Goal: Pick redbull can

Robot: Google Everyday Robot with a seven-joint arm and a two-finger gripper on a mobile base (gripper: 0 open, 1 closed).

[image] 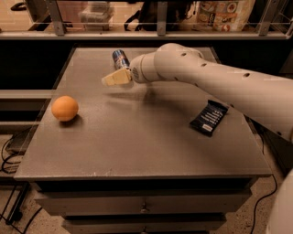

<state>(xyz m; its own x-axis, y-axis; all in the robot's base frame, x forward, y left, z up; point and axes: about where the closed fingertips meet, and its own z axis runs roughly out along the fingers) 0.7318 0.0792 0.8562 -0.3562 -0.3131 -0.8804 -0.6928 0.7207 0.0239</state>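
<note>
The redbull can, blue and silver with a silver top, lies on the grey table toward its far side, left of centre. My gripper, with pale yellow fingers, hangs just in front of and slightly below the can, pointing left. The white arm reaches in from the right and hides the can's right end. The gripper does not appear to hold the can.
An orange sits at the left of the table. A flat dark snack wrapper lies at the right. A shelf rail with bags runs behind the table. Drawers are below the front edge.
</note>
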